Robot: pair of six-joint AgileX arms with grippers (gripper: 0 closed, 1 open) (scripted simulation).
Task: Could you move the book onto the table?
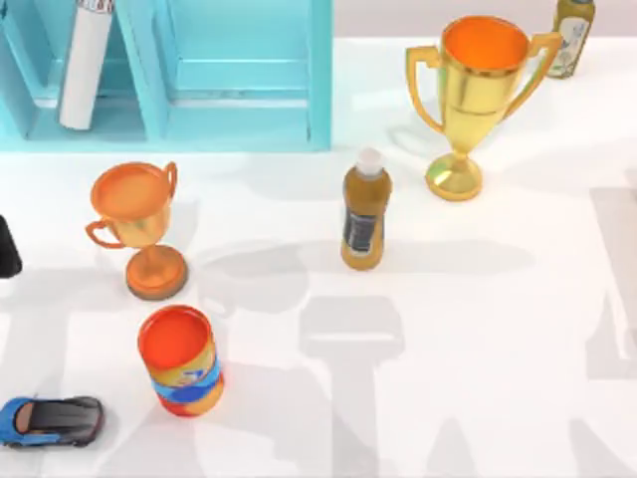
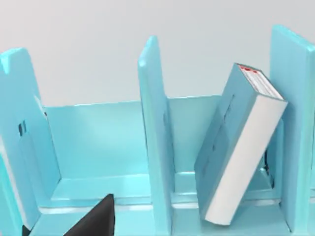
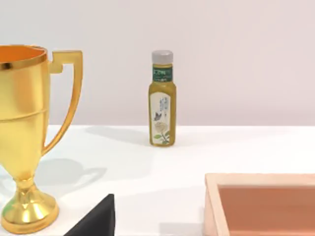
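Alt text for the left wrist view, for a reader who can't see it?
A large teal hardback book with white page edges leans tilted inside one compartment of a turquoise shelf unit, resting against an upright panel. The neighbouring compartment holds nothing, and a dark part of the left gripper juts in at the lower edge.

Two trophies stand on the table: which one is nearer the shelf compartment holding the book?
The smaller orange trophy, at the table's left, below the book. The larger gold trophy stands far right.

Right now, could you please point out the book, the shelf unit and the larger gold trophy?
book (image 2: 241, 157), left wrist view, white page edge.
shelf unit (image 2: 155, 147), left wrist view, middle divider.
larger gold trophy (image 1: 478, 85), top view, cup's outer wall.
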